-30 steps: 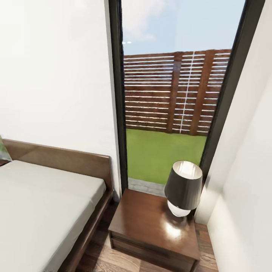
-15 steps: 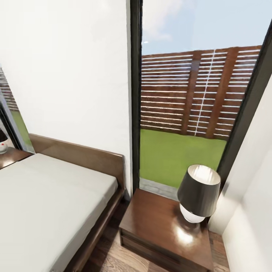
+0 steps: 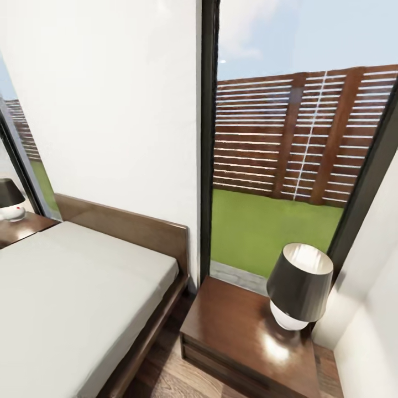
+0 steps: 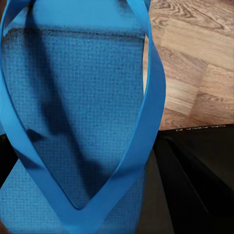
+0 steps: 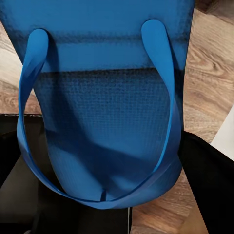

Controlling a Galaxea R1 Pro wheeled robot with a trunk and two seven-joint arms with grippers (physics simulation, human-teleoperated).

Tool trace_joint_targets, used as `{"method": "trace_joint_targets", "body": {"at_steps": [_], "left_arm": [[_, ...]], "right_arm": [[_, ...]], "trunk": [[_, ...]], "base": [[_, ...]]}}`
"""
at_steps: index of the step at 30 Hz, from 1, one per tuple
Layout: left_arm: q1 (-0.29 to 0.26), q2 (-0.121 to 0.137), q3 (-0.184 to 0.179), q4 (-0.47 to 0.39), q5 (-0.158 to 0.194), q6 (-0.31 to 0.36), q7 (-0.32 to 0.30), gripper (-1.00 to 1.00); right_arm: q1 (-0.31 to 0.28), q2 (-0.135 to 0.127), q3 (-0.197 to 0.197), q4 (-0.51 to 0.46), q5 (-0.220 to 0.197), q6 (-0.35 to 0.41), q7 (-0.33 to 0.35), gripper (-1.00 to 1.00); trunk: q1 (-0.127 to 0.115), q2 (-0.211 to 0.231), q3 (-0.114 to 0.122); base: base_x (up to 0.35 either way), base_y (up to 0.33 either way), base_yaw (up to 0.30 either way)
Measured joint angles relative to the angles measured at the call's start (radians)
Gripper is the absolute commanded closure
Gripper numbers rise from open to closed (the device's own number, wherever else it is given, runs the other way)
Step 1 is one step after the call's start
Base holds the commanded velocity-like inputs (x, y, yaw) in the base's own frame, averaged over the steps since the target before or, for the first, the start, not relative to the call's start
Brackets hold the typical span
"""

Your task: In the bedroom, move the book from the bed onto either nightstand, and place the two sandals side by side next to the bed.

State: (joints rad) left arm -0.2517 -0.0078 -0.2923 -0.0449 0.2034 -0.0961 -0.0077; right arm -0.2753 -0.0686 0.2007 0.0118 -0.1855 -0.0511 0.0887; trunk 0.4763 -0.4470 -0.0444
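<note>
A bright blue sandal [image 4: 73, 107] with thin blue straps hangs very close in the left wrist view, and my left gripper [image 4: 97, 200] is shut on it; a black finger [image 4: 195, 180] shows beside it. The other blue sandal [image 5: 107, 112] is held the same way by my right gripper [image 5: 114, 195], above wood-plank floor [image 5: 209, 73]. In the head view the bed [image 3: 72, 298], with its pale mattress and brown headboard [image 3: 127, 229], lies at the left. A dark-brown nightstand [image 3: 232, 326] stands just right of it. The second nightstand [image 3: 22, 228] peeks in at the far left. The book is out of view.
A lamp [image 3: 298, 287] with a dark shade stands on the near nightstand's right half; another lamp [image 3: 10, 199] sits on the far one. A tall window [image 3: 287, 166] is behind the near nightstand. A white wall [image 3: 370, 287] closes in at the right. A narrow floor strip [image 3: 166, 365] runs between bed and nightstand.
The head camera has swung, so the whole picture shifted right and the far nightstand with its lamp came into view at the left edge.
</note>
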Motion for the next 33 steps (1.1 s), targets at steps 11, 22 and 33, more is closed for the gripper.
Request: {"method": "trace_joint_targets", "body": {"at_steps": [11,22,33], "left_arm": [[0.002,-0.001,0.000,0.000,0.000,0.000,0.000,1.00],[0.003,-0.002,0.000,0.001,0.000,0.000,0.000,1.00],[0.020,-0.004,-0.001,0.000,-0.001,0.000,0.000,1.00]], "right_arm": [[0.000,0.001,0.000,0.000,0.000,0.000,0.000,1.00],[0.000,0.000,0.000,-0.002,0.000,0.000,0.001,1.00],[0.000,0.000,0.000,-0.002,0.000,-0.001,0.000,1.00]], "trunk": [[0.000,0.000,0.000],[0.000,0.000,0.000],[0.000,0.000,0.000]], "base": [[0.000,0.000,0.271],[0.000,0.000,0.160],[0.000,0.000,0.031]]}}
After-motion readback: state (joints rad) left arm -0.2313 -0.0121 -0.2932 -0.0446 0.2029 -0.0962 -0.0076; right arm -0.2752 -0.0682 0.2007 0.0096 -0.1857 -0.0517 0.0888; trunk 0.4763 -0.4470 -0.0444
